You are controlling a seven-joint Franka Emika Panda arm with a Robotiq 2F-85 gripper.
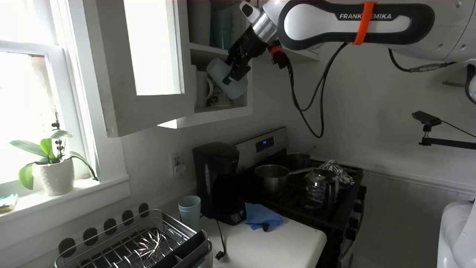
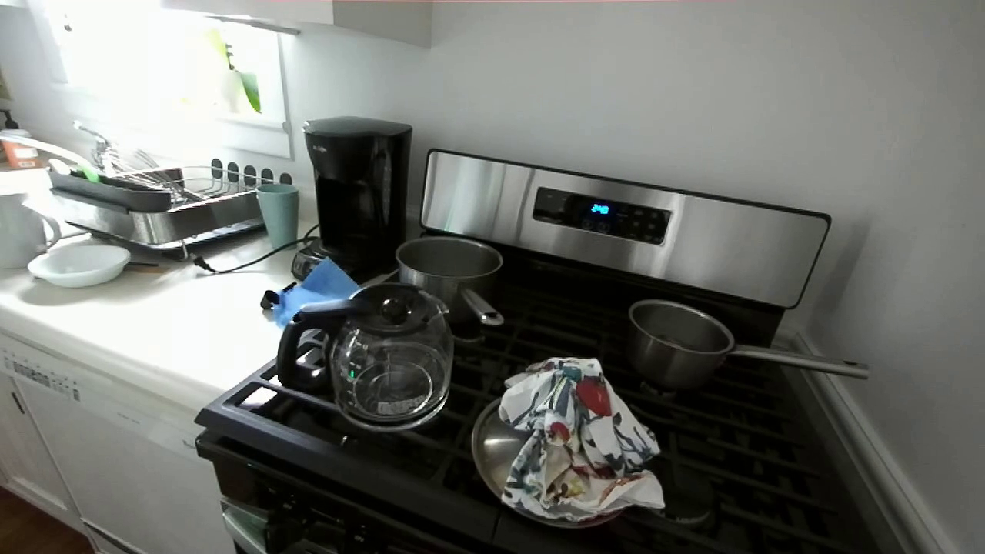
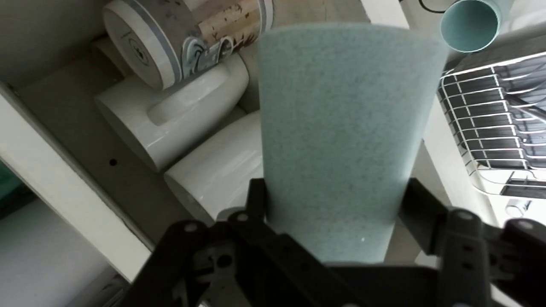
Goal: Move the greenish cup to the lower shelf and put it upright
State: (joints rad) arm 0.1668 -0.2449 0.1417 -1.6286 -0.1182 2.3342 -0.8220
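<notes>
The greenish cup [image 1: 238, 89] is tilted diagonally at the opening of the lower compartment of the white cupboard. Its wider end points down to the right in that exterior view. In the wrist view the cup [image 3: 341, 119] fills the middle, and its inside is hidden. My gripper [image 3: 335, 204] is shut on its sides, nearer the narrow end; the gripper also shows in an exterior view [image 1: 234, 72]. The lower shelf [image 1: 208, 109] lies below the cup; part of the lower shelf [image 3: 303, 13] shows in the wrist view. Cup and gripper are out of view in an exterior view.
White mugs [image 3: 175, 111] and a patterned mug [image 3: 187, 34] stand on the lower level beside the cup. The upper shelf board [image 1: 208, 48] is just above. The open cupboard door [image 1: 148, 111] stands left. Below are a teal cup [image 1: 189, 212], coffee maker [image 1: 215, 178] and dish rack [image 1: 137, 242].
</notes>
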